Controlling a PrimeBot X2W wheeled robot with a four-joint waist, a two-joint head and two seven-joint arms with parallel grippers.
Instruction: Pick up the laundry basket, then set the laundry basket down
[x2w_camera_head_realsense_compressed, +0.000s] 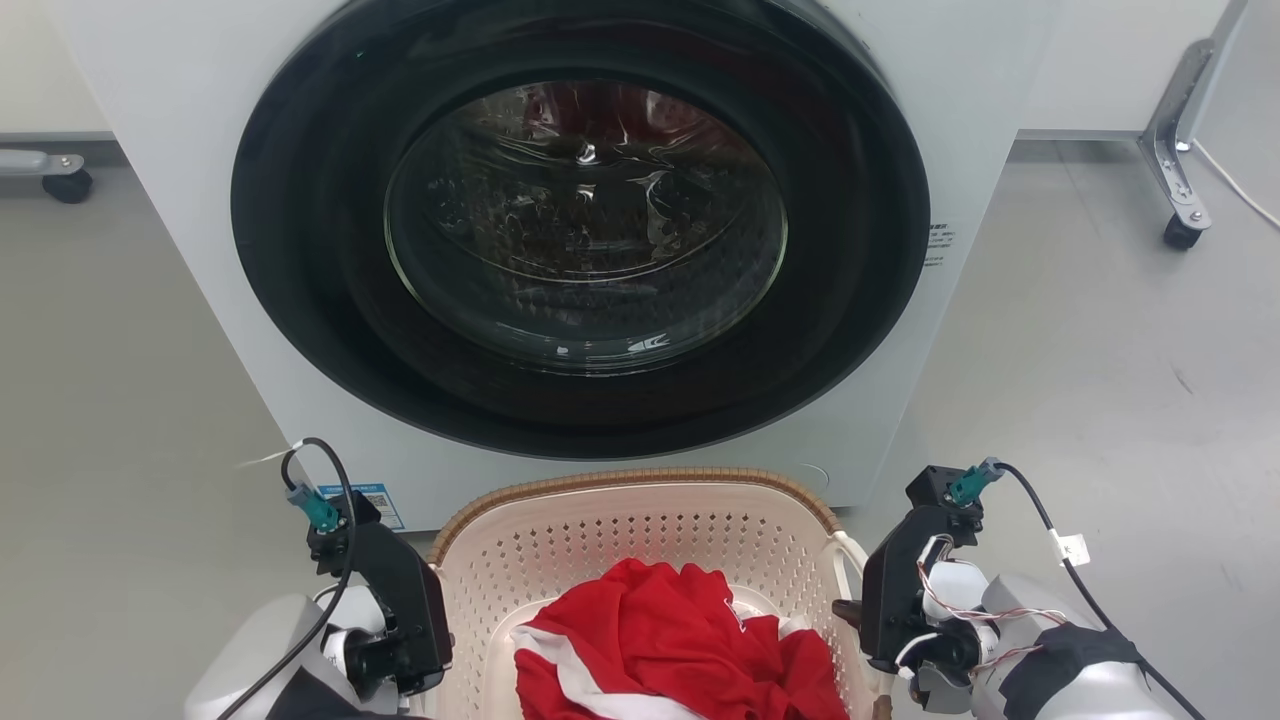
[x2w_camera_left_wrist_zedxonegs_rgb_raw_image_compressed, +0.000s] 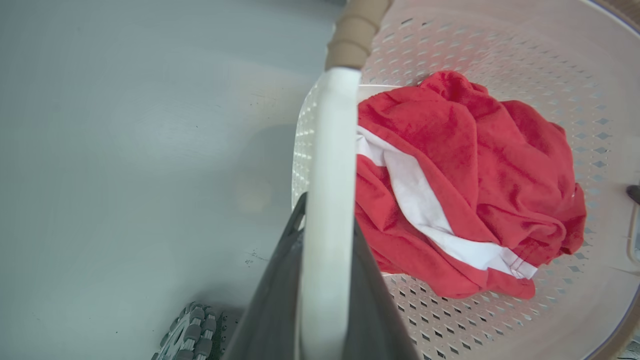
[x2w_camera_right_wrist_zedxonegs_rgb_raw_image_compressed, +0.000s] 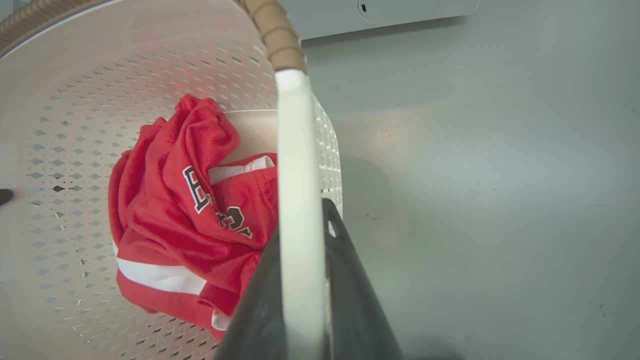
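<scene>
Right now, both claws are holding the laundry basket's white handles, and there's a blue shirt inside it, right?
Almost. The garment in the laundry basket is red with a white stripe, not blue, as the head view shows. The left claw does grip the left handle, and the right claw the right handle.

The basket (x2w_camera_head_realsense_compressed: 620, 545) is matt cream plastic, full of small holes; its rim (x2w_camera_head_realsense_compressed: 640, 477) looks like brown woven cane. The cloth (x2w_camera_head_realsense_compressed: 680, 640) inside is soft red fabric. At twelve o'clock, the washer door (x2w_camera_head_realsense_compressed: 585, 220) is glossy dark glass.
</scene>
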